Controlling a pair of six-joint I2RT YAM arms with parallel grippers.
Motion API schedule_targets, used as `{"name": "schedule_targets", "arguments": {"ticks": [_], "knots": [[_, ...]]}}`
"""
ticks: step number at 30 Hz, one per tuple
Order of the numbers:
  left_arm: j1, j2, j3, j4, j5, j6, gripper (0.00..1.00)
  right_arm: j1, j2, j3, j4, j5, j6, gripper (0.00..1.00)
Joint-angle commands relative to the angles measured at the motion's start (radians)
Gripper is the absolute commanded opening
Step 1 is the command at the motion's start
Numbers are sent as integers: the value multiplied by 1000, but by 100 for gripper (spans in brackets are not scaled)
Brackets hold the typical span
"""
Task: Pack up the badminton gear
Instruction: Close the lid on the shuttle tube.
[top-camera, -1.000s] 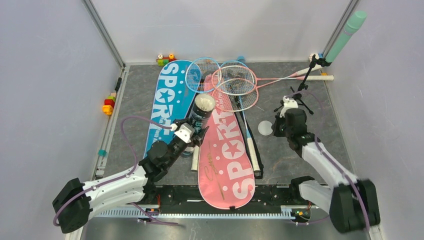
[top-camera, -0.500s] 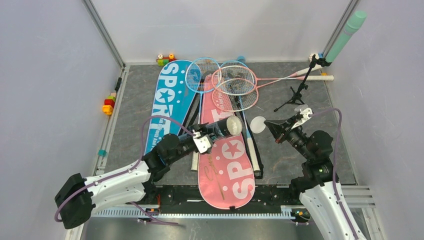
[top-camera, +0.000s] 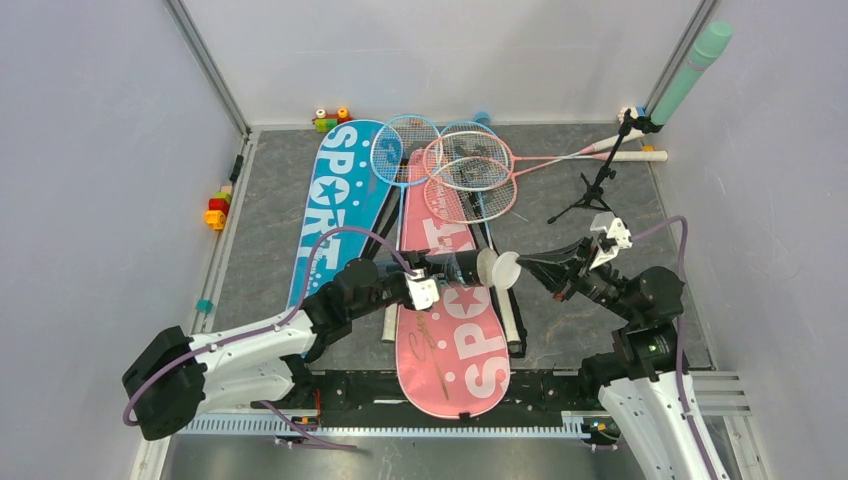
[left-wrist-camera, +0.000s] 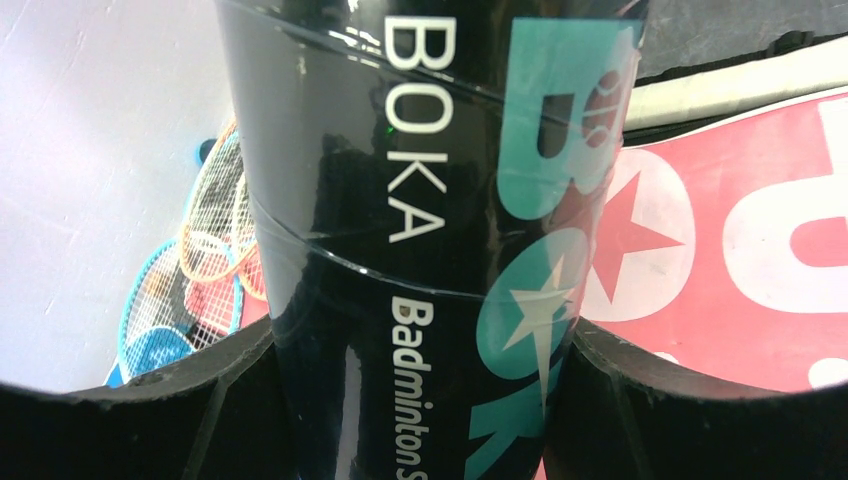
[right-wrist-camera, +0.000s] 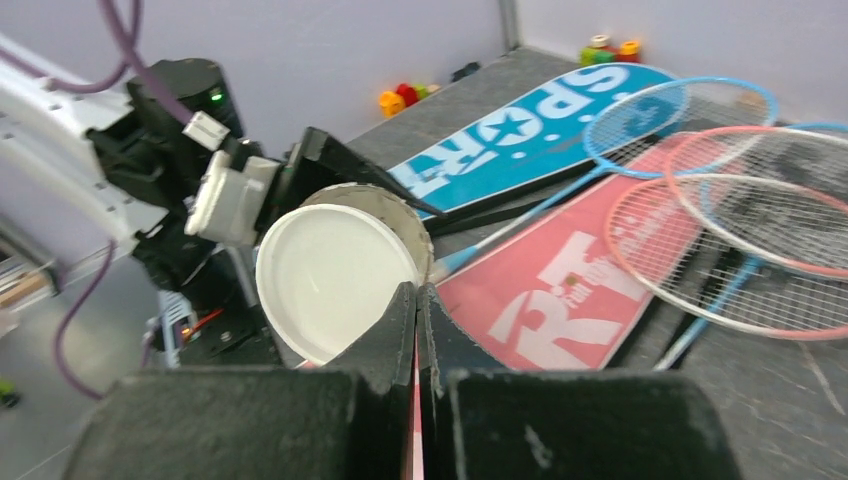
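My left gripper (top-camera: 440, 270) is shut on the dark cylindrical tube (top-camera: 462, 267), which it holds level above the pink bag (top-camera: 452, 330), mouth to the right. In the left wrist view the tube (left-wrist-camera: 420, 200) fills the gap between both jaws of the left gripper (left-wrist-camera: 420, 400). My right gripper (top-camera: 522, 266) is shut on the rim of a white round lid (top-camera: 503, 270). The lid (right-wrist-camera: 335, 280) stands face-on right at the tube's mouth (right-wrist-camera: 405, 215), pinched at the right gripper's (right-wrist-camera: 416, 295) tips. Several blue and pink rackets (top-camera: 465, 165) lie across the blue bag (top-camera: 335, 195) and the pink one.
A small black tripod (top-camera: 597, 188) stands at the back right beside a green tube (top-camera: 693, 65) leaning in the corner. Toy blocks sit at the left edge (top-camera: 218, 208) and back wall (top-camera: 331, 119). White racket handles (top-camera: 511, 320) lie beside the pink bag.
The left arm tipped the tube from upright to level and moved it right. The right gripper lifted the lid off the table and carried it left to the tube's mouth.
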Motion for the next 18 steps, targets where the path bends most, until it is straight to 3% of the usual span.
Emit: {"name": "schedule_targets", "arguments": {"ticks": [1, 5, 18], "knots": [[3, 7, -4, 68, 121, 17, 2, -3, 41, 44, 46, -149, 61, 0], [3, 23, -4, 92, 139, 12, 2, -2, 62, 20, 106, -235, 86, 0], [4, 38, -1, 95, 197, 1, 2, 0, 127, 6, 171, -235, 93, 0]]}}
